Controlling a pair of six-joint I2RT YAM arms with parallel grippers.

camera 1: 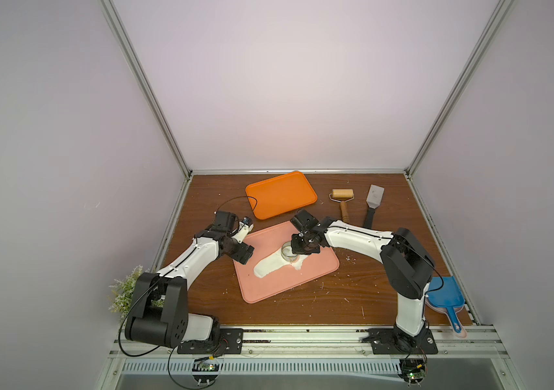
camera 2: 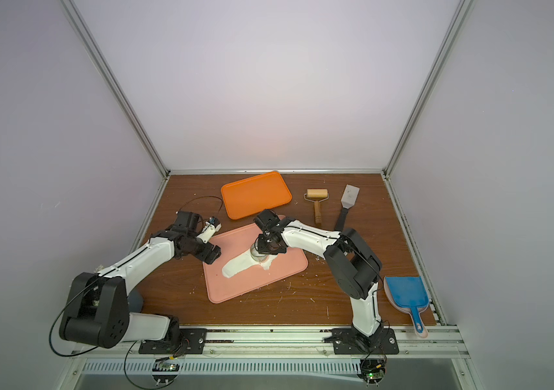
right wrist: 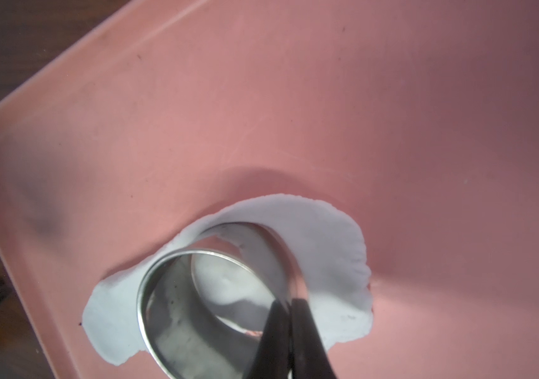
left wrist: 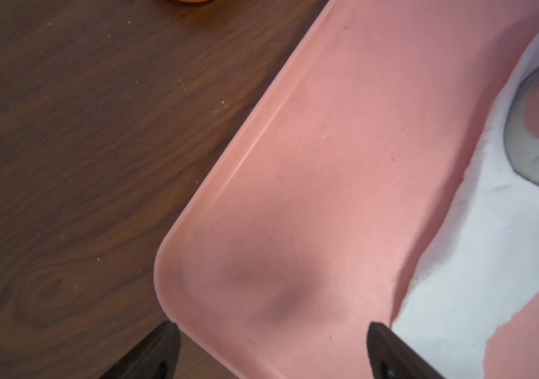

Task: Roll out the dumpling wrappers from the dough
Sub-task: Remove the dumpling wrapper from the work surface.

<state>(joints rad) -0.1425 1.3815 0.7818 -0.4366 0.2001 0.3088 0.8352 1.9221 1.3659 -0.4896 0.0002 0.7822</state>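
Note:
A long white dough sheet point(camera 1: 270, 268) point(camera 2: 237, 266) lies on the pink mat point(camera 1: 269, 290) point(camera 2: 235, 290). A metal ring cutter point(camera 1: 287, 253) point(right wrist: 176, 311) stands on the sheet's far end. My right gripper point(camera 1: 294, 251) point(right wrist: 291, 300) is shut on the ring's wall, one finger inside and one outside. White dough point(right wrist: 228, 282) shows inside the ring; I cannot tell if it is cut free as a dumpling wrapper. My left gripper point(camera 1: 243, 258) point(left wrist: 271, 328) hovers open over the mat's left corner, holding nothing, with the dough point(left wrist: 478, 269) beside one finger.
An orange tray point(camera 1: 280, 194) sits behind the mat. A wooden roller point(camera 1: 343, 199) and a metal spatula point(camera 1: 373, 202) lie at the back right. A blue dustpan point(camera 1: 444, 293) rests at the right edge, a small plant point(camera 1: 127, 287) at the left. Dough crumbs dot the table.

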